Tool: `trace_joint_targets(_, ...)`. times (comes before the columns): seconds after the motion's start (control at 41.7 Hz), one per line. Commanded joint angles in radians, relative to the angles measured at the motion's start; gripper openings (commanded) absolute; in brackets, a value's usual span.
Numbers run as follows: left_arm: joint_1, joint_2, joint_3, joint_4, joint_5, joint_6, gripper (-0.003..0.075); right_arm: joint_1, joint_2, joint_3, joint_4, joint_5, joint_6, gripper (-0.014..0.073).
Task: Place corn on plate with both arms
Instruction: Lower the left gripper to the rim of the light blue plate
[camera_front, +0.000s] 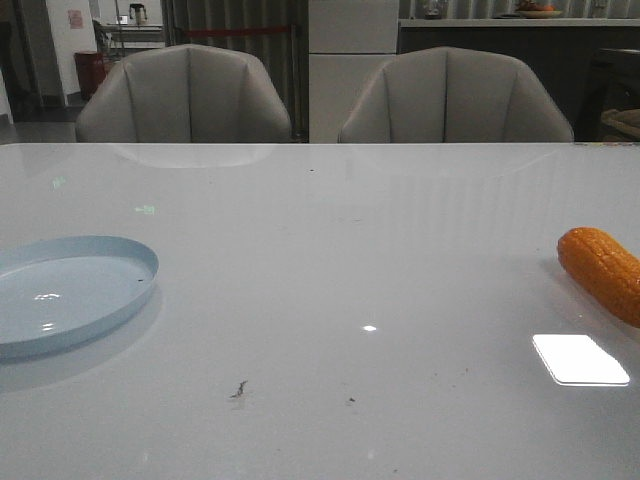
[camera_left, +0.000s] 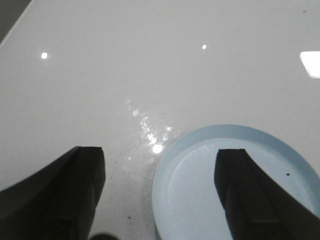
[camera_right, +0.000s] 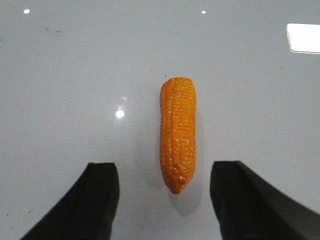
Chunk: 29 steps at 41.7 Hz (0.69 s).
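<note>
Front view shows, nearest the camera, a stretch of bare glossy white table (camera_front: 330, 400) marked only by a few dark specks and a bright rectangular light reflection at the right. A little farther in, the plate (camera_front: 100, 300) sits at the far left with its left side cut off by the picture's edge, and the corn (camera_front: 603, 272) lies at the far right, its near end also cut off by the edge; the two are well apart with open tabletop between them. Beyond them the table runs bare to its far edge, where two grey chairs (camera_front: 185, 95) stand. In the left wrist view the left gripper (camera_left: 160, 200) hangs above the table with its jaws spread wide and nothing between them; one finger overlaps the plate (camera_left: 200, 200), the other is over bare table beside the plate's rim. In the right wrist view the right gripper (camera_right: 165, 200) is likewise spread wide and holds nothing, and the corn (camera_right: 177, 135) lies on the table, its tapered end pointing into the gap between the fingers, clear of both.
</note>
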<state>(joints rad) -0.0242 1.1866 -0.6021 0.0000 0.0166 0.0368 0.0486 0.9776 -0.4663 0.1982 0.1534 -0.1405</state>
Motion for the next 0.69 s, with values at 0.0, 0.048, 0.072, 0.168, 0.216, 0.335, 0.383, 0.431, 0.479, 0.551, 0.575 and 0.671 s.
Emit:
trace_joint_targets(0.0,0.020,0.051,-0.140,-0.010,0.107,-0.010,0.0523,-0.005,-0.007,-0.035,-0.007,-0.069,0.000,0.0519)
trace_joint_targets(0.048,0.024,0.114,-0.216,0.020,0.212,-0.010,0.0523,-0.005,-0.007,-0.035,-0.007,-0.069,0.000,0.0519)
trace_joint_targets(0.072,0.024,0.144,-0.262,0.029,0.257,-0.010,0.0523,-0.005,-0.007,-0.035,-0.007,-0.069,0.000,0.0519)
trace_joint_targets(0.168,0.024,0.299,-0.412,0.044,0.420,-0.008,0.0523,-0.005,-0.007,-0.035,-0.007,-0.067,0.000,0.0519)
trace_joint_targets(0.216,0.024,0.372,-0.465,0.044,0.481,-0.008,0.0522,-0.005,-0.007,-0.035,-0.007,-0.067,0.000,0.0519)
trace_joint_targets(0.335,0.024,0.523,-0.550,0.044,0.567,-0.008,0.0521,-0.005,-0.007,-0.035,-0.007,-0.059,0.000,0.0519)
trace_joint_targets(0.383,0.024,0.563,-0.563,0.040,0.570,-0.008,0.0498,-0.005,-0.007,-0.035,-0.007,-0.053,0.000,0.0519)
trace_joint_targets(0.431,0.024,0.593,-0.567,0.023,0.570,-0.008,0.0464,-0.005,-0.007,-0.035,-0.007,-0.044,0.000,0.0519)
trace_joint_targets(0.479,0.024,0.612,-0.567,0.000,0.566,-0.008,0.0418,-0.005,-0.007,-0.035,-0.007,-0.037,0.000,0.0519)
trace_joint_targets(0.551,0.024,0.634,-0.567,0.000,0.566,-0.008,0.0374,-0.005,-0.007,-0.035,-0.007,-0.036,0.000,0.0519)
trace_joint_targets(0.575,0.024,0.642,-0.567,0.000,0.566,-0.008,0.0365,-0.005,-0.007,-0.035,-0.007,-0.036,0.000,0.0519)
trace_joint_targets(0.671,0.024,0.664,-0.567,0.000,0.566,-0.008,0.0351,-0.005,-0.007,-0.035,-0.007,-0.036,0.000,0.0519)
